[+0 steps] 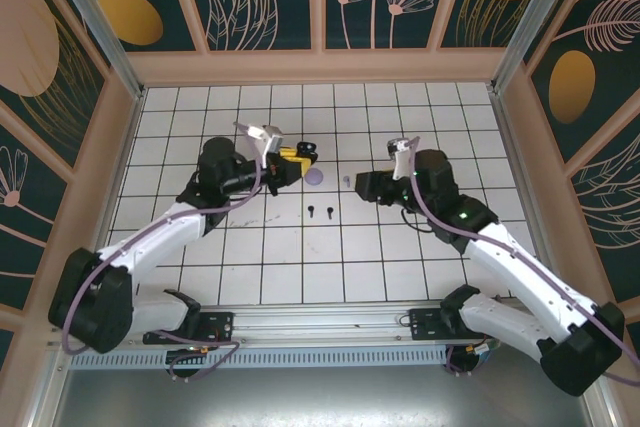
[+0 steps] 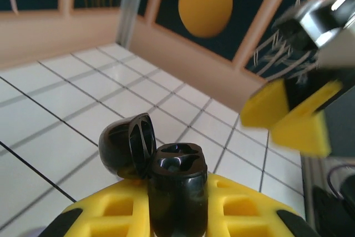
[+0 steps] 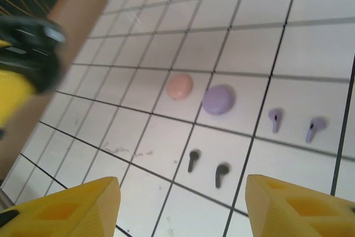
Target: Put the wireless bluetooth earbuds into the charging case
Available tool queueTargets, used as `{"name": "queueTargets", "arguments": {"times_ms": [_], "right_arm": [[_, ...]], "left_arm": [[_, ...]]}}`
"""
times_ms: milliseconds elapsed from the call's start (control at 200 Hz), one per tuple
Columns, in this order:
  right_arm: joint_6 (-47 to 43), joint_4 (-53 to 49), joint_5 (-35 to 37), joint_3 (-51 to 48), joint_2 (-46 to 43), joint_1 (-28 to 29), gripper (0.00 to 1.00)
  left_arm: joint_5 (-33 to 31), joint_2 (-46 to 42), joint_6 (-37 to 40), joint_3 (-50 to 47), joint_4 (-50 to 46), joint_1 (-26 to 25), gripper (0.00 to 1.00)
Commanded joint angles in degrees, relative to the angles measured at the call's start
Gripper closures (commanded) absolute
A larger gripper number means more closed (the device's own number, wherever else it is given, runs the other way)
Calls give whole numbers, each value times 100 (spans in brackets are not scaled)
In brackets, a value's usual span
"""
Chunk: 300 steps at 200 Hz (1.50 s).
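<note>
Black earbuds (image 3: 193, 160) just beyond the spread fingers of right gripper (image 3: 183, 206) | tiny, stemmed, lying flat | left gripper (image 2: 177, 212) clamps open black case (image 2: 176, 181)

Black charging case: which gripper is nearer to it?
Left. The left gripper is shut on the black charging case; the right gripper hangs open to its right, apart from it.

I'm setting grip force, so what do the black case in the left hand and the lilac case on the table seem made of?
The black case looks like hard glossy plastic: bright reflections on its lid and rim. The lilac case is probably plastic with a satin finish: smooth, evenly shaded, no sharp glints.
</note>
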Motion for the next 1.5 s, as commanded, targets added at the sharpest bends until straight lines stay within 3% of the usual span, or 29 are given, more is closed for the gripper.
{"name": "queueTargets", "arguments": {"times_ms": [0,125,315,651,1496], "right_arm": [[504,68,419,-60,396,293,39],[689,174,585,88,924,513,39],[1079,-49,910,644,1866,755,39],[1467,-834,1527,1718,3337,1225,43],[1534,-1812,1983,3586,5882,1730,55]], "left_arm": [[-903,-486,-226,-326,1004,-12,100],[-1469,-889,-276,-703,1384,-12,100],[-1759,-1121,-252,-816,1318,-10,100],[-2066,-1147,-281,-1282,2066,-9,100],[-2879,-1454,-544,-1730,2562,255,100]]}}
